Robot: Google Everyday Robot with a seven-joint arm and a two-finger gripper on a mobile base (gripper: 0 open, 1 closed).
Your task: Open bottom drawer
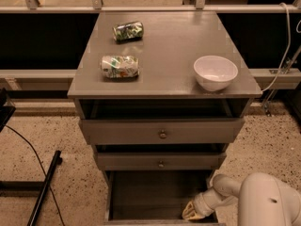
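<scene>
Speckled floor under a grey cabinet with a white bowl on top. At the cabinet's foot, bottom drawer pulled out, plain grey inside showing. Gripper down inside its right front corner, close to the drawer front; clenched or released impossible to tell.

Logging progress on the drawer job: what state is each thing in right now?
Bottom drawer: pulled out, open.
Middle drawer: looks shut.
Top drawer: looks shut.
White bowl: upright, empty.
Near can: lying on its side.
Far can: lying on its side.
Gripper: low inside the bottom drawer, right front corner.
</scene>
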